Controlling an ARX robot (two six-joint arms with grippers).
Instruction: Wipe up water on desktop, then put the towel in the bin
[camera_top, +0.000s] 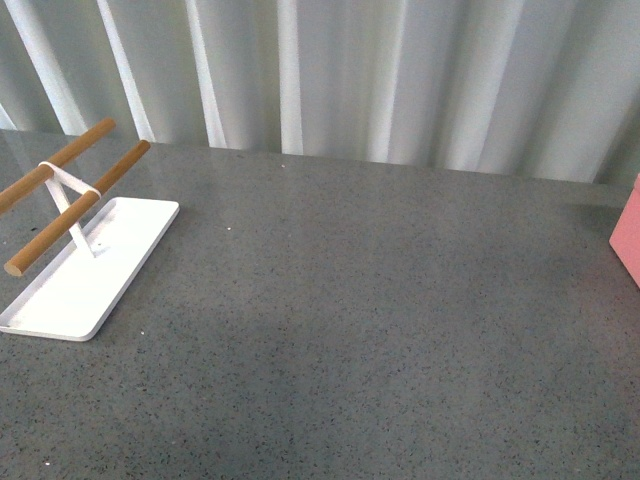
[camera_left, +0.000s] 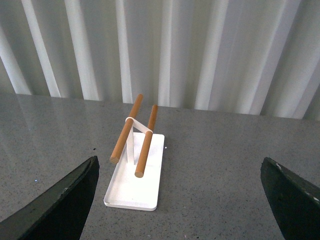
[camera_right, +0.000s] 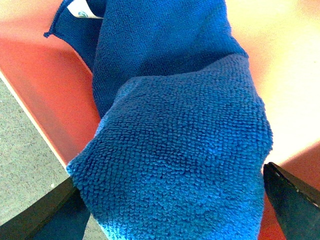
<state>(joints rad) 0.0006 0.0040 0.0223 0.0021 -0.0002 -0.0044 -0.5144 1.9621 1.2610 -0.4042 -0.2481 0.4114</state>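
The blue fuzzy towel (camera_right: 175, 150) fills the right wrist view, lying in the salmon-pink bin (camera_right: 50, 75) with its white tag (camera_right: 82, 9) at the far corner. Its near fold reaches across the bin's rim toward the desktop (camera_right: 20, 165). My right gripper (camera_right: 170, 215) is open, with the towel bulging between its spread dark fingers (camera_right: 295, 195). My left gripper (camera_left: 177, 210) is open over the speckled grey desktop (camera_left: 215, 165) with nothing between its fingers. In the front view only the bin's edge (camera_top: 628, 240) shows at the right, and neither arm appears. No water is in view.
A flat white tray (camera_top: 70, 285) carrying two wooden rods (camera_top: 75, 205) on a white stand sits at the desktop's left; it also lies ahead of the left gripper as the tray (camera_left: 135, 192). A pleated white curtain (camera_top: 350, 70) runs behind the desktop's far edge.
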